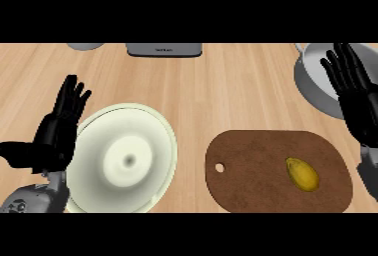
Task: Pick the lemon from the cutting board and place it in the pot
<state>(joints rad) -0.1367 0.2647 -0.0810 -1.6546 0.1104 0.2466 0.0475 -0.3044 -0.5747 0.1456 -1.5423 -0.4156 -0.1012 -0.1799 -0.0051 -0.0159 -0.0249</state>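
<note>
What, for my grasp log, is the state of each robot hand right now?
Left robot hand: open, holding nothing, beside the round cream plate.
Right robot hand: open, holding nothing, overlapping the round grey metal pot in view.

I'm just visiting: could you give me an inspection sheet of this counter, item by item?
Surface: light wooden counter.
Job's things: lemon lying on right half of brown board; grey pot at far right.
Clutter: cream plate left of board; grey box and grey thing, cut off at far edge.
Hands: left hand open, beside plate; right hand open, at right edge, partly hiding pot.
Cables: nothing seen.
Surroundings: nothing seen.
</note>
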